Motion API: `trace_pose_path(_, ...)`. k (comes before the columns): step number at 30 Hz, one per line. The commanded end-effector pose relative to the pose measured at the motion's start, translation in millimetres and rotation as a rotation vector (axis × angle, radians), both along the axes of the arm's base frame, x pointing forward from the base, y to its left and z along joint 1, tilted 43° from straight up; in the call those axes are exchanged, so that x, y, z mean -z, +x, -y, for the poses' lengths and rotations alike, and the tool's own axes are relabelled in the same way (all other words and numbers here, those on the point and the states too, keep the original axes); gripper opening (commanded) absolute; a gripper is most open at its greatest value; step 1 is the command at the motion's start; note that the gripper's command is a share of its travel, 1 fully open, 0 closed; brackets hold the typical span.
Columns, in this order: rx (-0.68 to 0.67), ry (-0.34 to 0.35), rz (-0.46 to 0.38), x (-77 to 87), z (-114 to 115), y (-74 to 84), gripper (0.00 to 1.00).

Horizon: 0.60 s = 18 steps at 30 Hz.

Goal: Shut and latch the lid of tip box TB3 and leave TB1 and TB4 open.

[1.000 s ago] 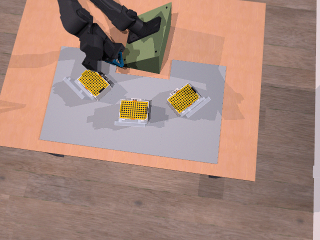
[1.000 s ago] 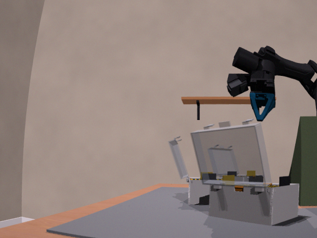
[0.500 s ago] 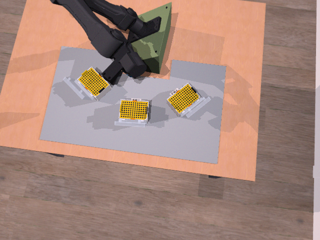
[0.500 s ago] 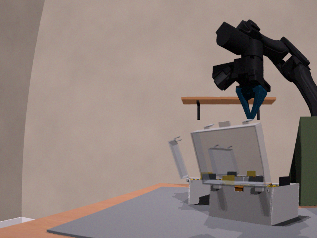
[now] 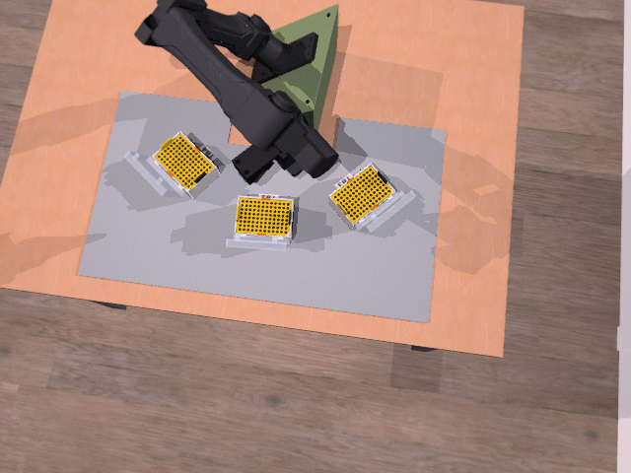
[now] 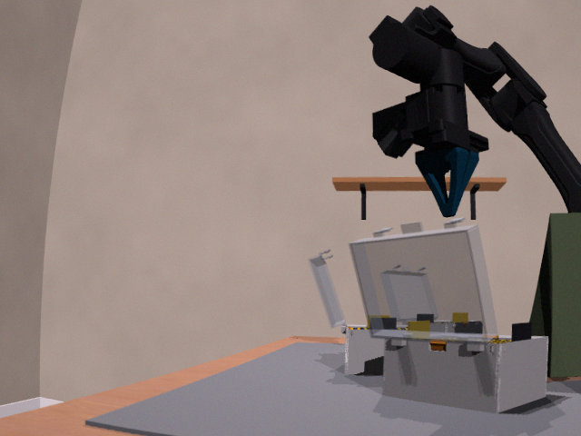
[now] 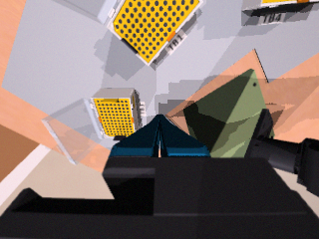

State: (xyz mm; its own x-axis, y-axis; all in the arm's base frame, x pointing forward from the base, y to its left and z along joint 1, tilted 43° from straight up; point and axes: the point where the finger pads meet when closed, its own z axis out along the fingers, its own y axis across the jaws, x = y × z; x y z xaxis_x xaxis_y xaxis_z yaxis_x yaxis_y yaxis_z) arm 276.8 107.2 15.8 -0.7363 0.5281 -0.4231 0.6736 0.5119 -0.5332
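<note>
TB3 [image 5: 362,193] stands toward the bench mat's [image 5: 306,285] right edge in the top view, with open mat around it. Its clear lid [image 6: 422,282] is raised and its yellow insert bared. The claw [image 6: 448,213], pinched shut and empty, hangs above the surface [image 5: 473,61].

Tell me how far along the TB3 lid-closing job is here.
Done: nothing; all three lids stand open, TB1 and TB4 correctly. In hand: the shut, empty tool hovers above the boxes, touching none. Left: shutting and latching TB3, likely the third box, its sticker unreadable.
</note>
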Motion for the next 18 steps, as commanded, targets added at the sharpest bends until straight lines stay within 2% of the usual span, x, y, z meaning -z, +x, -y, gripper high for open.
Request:
trace_pose_path(1,-0.003,-0.004,0.012,7.4,-12,1.9,0.0)
trace_pose_path(7,-0.003,-0.004,0.012,28.2,-32,11.9,0.0)
trace_pose_path(9,-0.003,-0.004,0.012,28.2,-32,11.9,0.0)
trace_pose_path(18,-0.003,-0.003,0.013,59.4,-60,26.8,0.0)
